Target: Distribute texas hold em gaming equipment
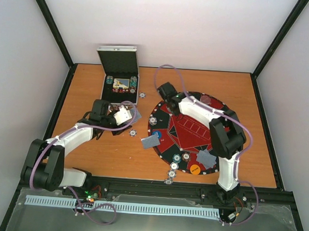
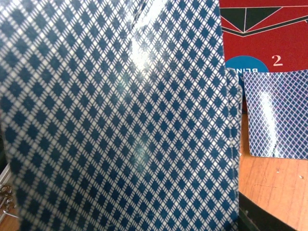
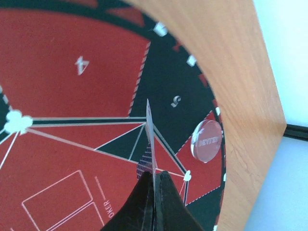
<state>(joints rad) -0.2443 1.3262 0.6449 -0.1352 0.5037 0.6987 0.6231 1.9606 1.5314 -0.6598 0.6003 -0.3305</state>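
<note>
My left gripper (image 1: 124, 115) hovers over the wood left of the round red and black poker mat (image 1: 195, 129), shut on a stack of playing cards (image 1: 134, 115). In the left wrist view the top card's blue diamond back (image 2: 115, 115) hides the fingers. My right gripper (image 3: 154, 174) is shut on a single playing card (image 3: 150, 139), seen edge-on above the mat (image 3: 72, 96); in the top view it sits at the mat's far left rim (image 1: 166, 93). Dealt cards lie at the mat's left edge (image 1: 150, 141) and near side (image 1: 205, 158). An orange disc (image 1: 194, 169) and a blue disc (image 1: 157, 134) lie on the mat.
An open metal case (image 1: 120, 77) with chips stands at the back left. Loose chips lie near it (image 1: 142, 95), beside the left gripper (image 1: 133, 132), and in a line at the mat's near rim (image 1: 171, 174). A clear dealer button (image 3: 206, 140) rests on the mat's far side.
</note>
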